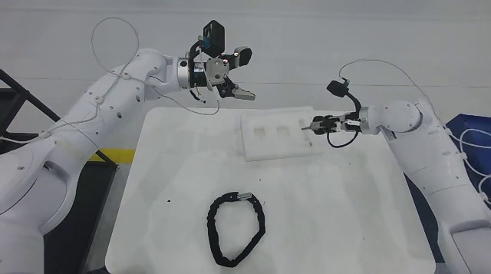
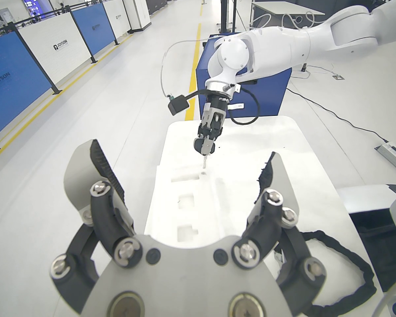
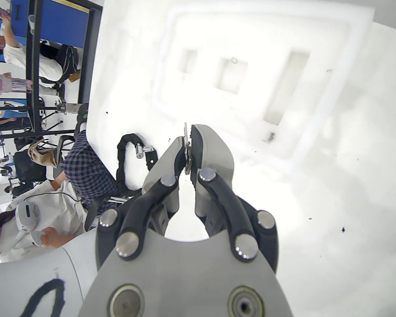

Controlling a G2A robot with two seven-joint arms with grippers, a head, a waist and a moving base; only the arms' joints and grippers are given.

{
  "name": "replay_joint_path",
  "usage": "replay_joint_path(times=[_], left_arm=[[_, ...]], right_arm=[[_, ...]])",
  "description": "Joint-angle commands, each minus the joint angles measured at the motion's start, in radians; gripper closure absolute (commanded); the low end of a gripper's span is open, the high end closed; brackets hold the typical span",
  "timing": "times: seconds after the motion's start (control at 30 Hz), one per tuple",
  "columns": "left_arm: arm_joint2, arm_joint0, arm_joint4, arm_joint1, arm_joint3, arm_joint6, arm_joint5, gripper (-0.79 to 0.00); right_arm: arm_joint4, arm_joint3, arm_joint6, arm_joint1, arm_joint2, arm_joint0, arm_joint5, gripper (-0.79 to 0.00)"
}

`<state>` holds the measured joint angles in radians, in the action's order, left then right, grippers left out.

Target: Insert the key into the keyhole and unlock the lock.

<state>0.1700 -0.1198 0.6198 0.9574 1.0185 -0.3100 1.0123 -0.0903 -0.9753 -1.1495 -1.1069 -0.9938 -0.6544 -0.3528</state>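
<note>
The right end effector (image 3: 188, 140) is pinching a small metal key (image 3: 185, 133) between its pads, the blade sticking out past the fingertips. It is hovering over the right end of a white foam tray (image 1: 280, 147), which is lying along the middle of the desk's (image 1: 322, 212) far edge. In the left wrist view the key (image 2: 204, 163) is pointing down at the tray (image 2: 217, 206) near its end recess. The tip is not touching the foam.

The left end effector (image 1: 247, 74) is hanging with its fingers spread wide and nothing between them. It is sitting above the far edge of the desk, just beyond the tray's left end.

The black sleeved chain lock (image 1: 213, 232) is lying in a closed loop toward the near edge of the desk, about midway between the left and right edges. It is well apart from both end effectors and from the tray. Its silver lock cylinder (image 3: 139, 150) is sitting at the end of the loop that is facing the tray.
</note>
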Motion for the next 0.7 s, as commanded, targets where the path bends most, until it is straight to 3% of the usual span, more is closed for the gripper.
replay_joint_path(times=[0.0,0.27,0.67], left_arm=[[0.0,0.0,0.0,0.0,0.0,0.0,0.0,-0.785],[0.0,0.0,0.0,0.0,0.0,0.0,0.0,-0.785],[0.0,0.0,0.0,0.0,0.0,0.0,0.0,-0.785]], right_arm=[[0.048,-0.064,-0.018,0.02,-0.058,-0.048,-0.015,0.0],[0.19,-0.268,-0.079,0.084,-0.262,-0.21,-0.039,0.0],[0.267,-0.472,-0.019,0.131,-0.462,-0.414,0.007,0.0]])
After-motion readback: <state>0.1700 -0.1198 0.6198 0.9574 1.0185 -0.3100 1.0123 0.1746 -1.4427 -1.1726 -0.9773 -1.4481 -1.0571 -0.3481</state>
